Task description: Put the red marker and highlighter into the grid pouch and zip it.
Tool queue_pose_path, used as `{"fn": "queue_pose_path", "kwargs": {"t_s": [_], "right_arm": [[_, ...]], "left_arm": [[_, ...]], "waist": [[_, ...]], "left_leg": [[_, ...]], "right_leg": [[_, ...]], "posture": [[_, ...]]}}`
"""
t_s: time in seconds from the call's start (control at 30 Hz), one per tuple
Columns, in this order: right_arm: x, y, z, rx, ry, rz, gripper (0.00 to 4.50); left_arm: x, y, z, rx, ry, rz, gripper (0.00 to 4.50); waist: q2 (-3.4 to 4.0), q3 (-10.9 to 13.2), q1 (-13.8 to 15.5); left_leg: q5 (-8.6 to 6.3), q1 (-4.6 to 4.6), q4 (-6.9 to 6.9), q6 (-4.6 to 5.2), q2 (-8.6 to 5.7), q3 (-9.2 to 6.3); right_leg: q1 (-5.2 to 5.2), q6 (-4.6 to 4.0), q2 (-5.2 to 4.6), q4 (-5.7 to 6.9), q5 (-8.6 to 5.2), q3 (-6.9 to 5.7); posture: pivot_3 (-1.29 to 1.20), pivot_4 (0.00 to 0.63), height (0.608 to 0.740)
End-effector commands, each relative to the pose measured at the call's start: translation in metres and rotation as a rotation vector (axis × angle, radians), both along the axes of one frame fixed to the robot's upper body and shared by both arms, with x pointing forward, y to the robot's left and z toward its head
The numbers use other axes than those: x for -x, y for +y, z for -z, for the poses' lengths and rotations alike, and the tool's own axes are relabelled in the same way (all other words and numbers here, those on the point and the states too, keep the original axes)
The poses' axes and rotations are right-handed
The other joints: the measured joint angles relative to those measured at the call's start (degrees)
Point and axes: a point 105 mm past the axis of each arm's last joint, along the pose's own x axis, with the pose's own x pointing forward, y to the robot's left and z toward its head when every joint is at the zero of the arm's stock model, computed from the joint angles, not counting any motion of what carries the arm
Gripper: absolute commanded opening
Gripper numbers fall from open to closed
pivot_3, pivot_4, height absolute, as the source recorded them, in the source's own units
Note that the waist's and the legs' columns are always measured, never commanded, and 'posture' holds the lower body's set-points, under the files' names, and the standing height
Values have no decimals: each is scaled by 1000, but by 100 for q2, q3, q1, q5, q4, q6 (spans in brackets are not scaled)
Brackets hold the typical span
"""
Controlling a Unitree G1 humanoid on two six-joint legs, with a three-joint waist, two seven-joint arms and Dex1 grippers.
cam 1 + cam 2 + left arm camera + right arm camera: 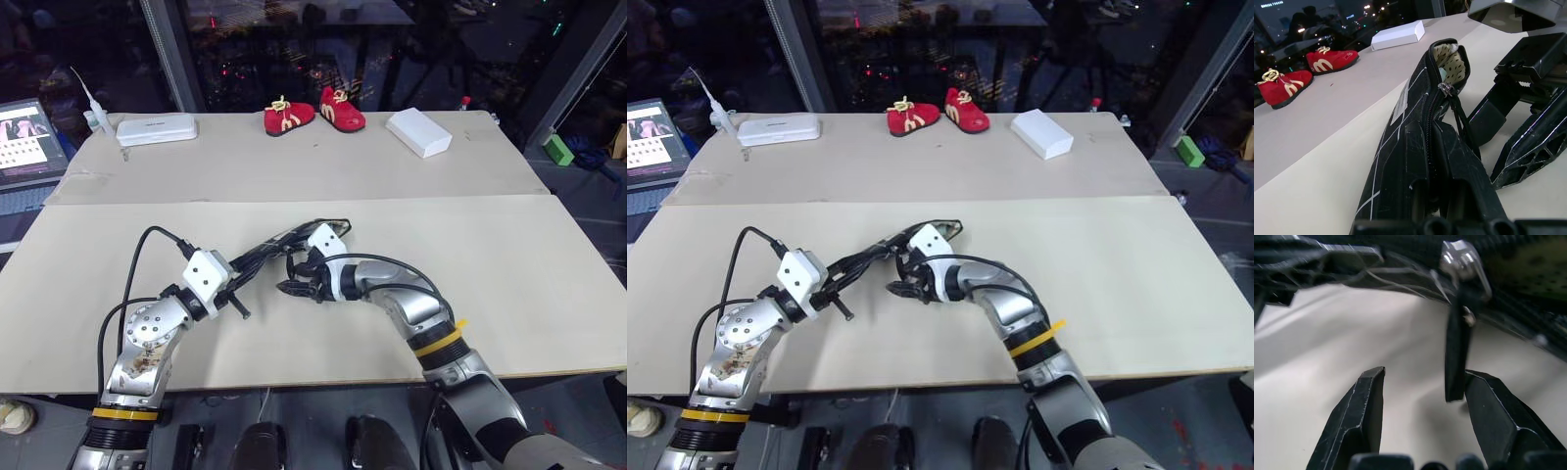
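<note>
Above the table (509,264), near centre, we see the pouch (1400,161) clamped at one end by L fingers (1449,196), lifted so the zip hangs free; R fingers (1366,416) open astride the cord pull (1455,357), w/ mouth unzipped.

Bare tabletop (509,284) right of the raised grid pouch (1415,127); red shoes (313,115), white boxes (419,131) along far edge.
</note>
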Motion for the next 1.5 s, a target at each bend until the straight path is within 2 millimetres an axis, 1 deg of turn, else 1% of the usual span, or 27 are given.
{"fn": "queue_pose_path", "kwargs": {"t_s": [0.03,0.07,0.1,0.13,0.2,0.23,0.27,0.3,0.33,0.47,0.57,0.63,0.73,0.87,0.93,1.0,1.07,1.2,1.27,1.37,1.43,1.47,1.5], "right_arm": [[-3,8,-22,-53,-53,-18,2749],[-5,8,-23,-58,-56,-12,2749],[-6,8,-24,-64,-56,-6,2244],[-7,8,-25,-65,-63,-8,2093],[-9,7,-26,-66,-69,-3,1318],[-9,6,-27,-67,-72,-4,1043],[-9,5,-27,-69,-72,-5,606],[-10,3,-27,-71,-70,-2,266],[-10,2,-27,-72,-69,0,68],[-6,-6,-29,-73,-75,-26,68],[-8,-15,-32,-69,-90,-17,68],[-14,-35,-33,-25,-107,24,68],[-19,-57,-33,20,-116,62,68],[-44,-115,-45,78,-174,230,68],[-51,-140,-51,103,-196,282,68],[-55,-159,-55,131,-221,304,68],[-59,-167,-54,147,-216,329,68],[-59,-156,-47,123,-205,305,68],[-55,-146,-44,80,-167,274,662],[-43,-133,-36,84,-143,192,1495],[-34,-126,-37,59,-129,143,2242],[-28,-123,-39,36,-119,117,2485],[-26,-124,-40,39,-116,111,2936]], "left_arm": [[0,-1,-13,8,-60,4,0],[0,-1,-13,8,-59,5,0],[0,-1,-13,8,-59,5,0],[0,-1,-13,9,-59,5,0],[0,-2,-13,8,-59,5,0],[0,-2,-13,8,-59,4,0],[0,-1,-13,8,-60,4,0],[0,-1,-13,8,-60,2,0],[1,-1,-13,8,-60,2,0],[1,0,-13,7,-61,-1,0],[1,0,-13,6,-62,0,0],[1,-1,-13,6,-62,1,0],[1,-1,-14,7,-63,2,0],[1,0,-14,7,-64,-1,0],[1,0,-14,7,-63,-2,0],[1,0,-13,6,-62,-1,0],[1,1,-14,6,-62,0,0],[0,0,-14,9,-63,3,0],[0,-2,-14,10,-65,7,0],[-1,-3,-15,12,-67,11,0],[-1,-4,-15,12,-68,14,0],[-1,-4,-15,11,-68,16,0],[-1,-4,-15,11,-68,18,0]], "waist": [[0,0,-1],[0,0,0],[0,0,1],[0,0,1],[0,0,1],[0,0,1],[0,0,1],[0,0,1],[0,0,1],[0,0,2],[0,0,3],[0,0,4],[0,0,16],[-1,0,24],[-1,1,30],[-2,1,23],[-2,1,-29],[-2,1,-65],[-2,1,-56],[-2,1,-12],[-2,1,9],[-2,1,18],[-2,1,24]], "left_leg": [[0,1,0,0,0,-1],[0,1,0,0,1,-1],[0,0,0,0,1,-2],[0,-1,0,0,0,-2],[0,-3,0,0,0,-2],[0,-3,0,0,0,-2],[0,-3,0,0,0,-2],[0,-3,0,0,0,-2],[0,-3,0,0,0,-2],[0,-3,0,0,0,-3],[0,-3,0,0,0,-3],[0,-3,0,0,0,-3],[0,-3,0,0,-1,-3],[0,-4,0,0,-2,-3],[0,-4,0,0,-4,-2],[0,-5,0,1,-5,0],[-1,-4,-2,1,-3,1],[-1,3,-4,2,4,2],[-1,3,-4,1,3,2],[-1,0,-3,1,0,3],[-1,-4,-3,1,0,3],[-1,-5,-3,2,0,2],[-1,-7,-3,2,1,0]], "right_leg": [[0,0,1,1,0,0],[0,0,1,1,0,0],[0,0,1,0,0,-1],[0,0,1,0,0,-1],[0,0,0,-2,0,-1],[0,0,0,-3,0,-1],[0,0,0,-2,0,-1],[0,0,0,-2,0,-1],[0,0,0,-2,0,-1],[0,0,0,-2,0,-1],[-1,0,0,-3,0,-1],[0,0,0,-3,0,-1],[0,0,-2,-4,0,-1],[1,0,-2,-6,0,-2],[1,0,-4,-8,0,-2],[1,1,-3,-11,0,-1],[1,1,1,-11,-1,0],[-1,0,8,-2,-1,5],[-1,0,6,-1,-1,5],[0,1,0,-6,0,5],[-1,2,0,-9,0,4],[0,2,0,-10,-1,3],[-1,2,-1,-10,-1,2]], "posture": [[0,150,740],[0,150,740],[0,150,740],[0,150,740],[0,150,740],[0,150,740],[0,150,740],[0,150,740],[0,150,740],[0,150,740],[0,150,740],[0,150,740],[0,150,740],[0,150,740],[0,150,740],[0,150,740],[0,150,740],[0,150,740],[0,150,740],[0,150,740],[0,150,740],[0,150,740],[0,150,740]]}}
